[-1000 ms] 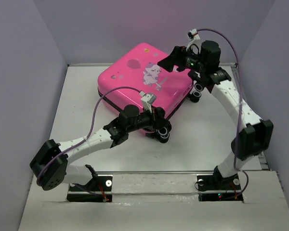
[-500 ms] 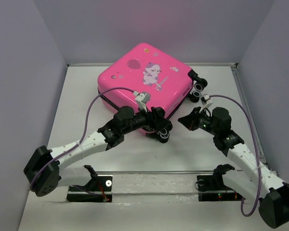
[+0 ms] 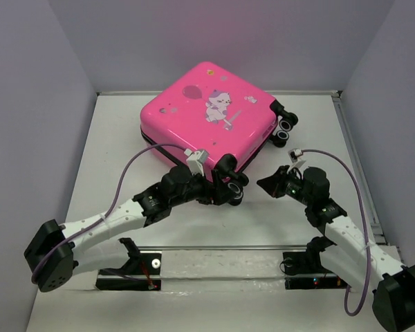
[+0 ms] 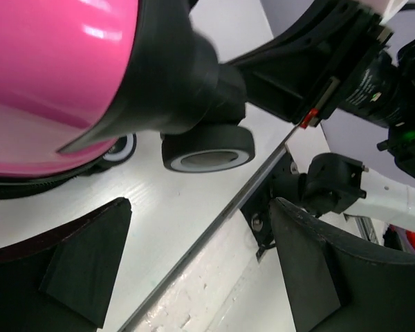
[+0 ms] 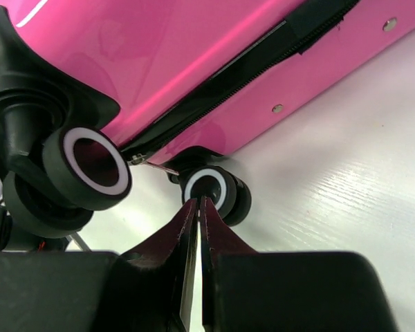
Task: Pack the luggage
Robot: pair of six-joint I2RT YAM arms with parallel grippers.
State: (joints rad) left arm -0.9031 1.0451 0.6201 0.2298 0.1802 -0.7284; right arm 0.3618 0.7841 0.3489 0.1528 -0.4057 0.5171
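Note:
The luggage is a hot-pink hard-shell suitcase with a cartoon cat print, lying flat and closed at the back middle of the table. My left gripper is open beside its near corner wheels. In the left wrist view the pink shell and a wheel sit above the open left gripper, with nothing between the fingers. My right gripper is shut and well above the table, right of that same corner. The right gripper points at a wheel under the black zipper trim.
Two more wheels stick out at the suitcase's right corner. A metal zipper pull hangs near the wheels. Grey walls enclose the white table on three sides. A rail and the arm bases run along the near edge.
The left gripper opened and drew back a little toward the near edge. The right arm swung down from above the suitcase's far right corner to well above the table by the near corner, its gripper shutting.

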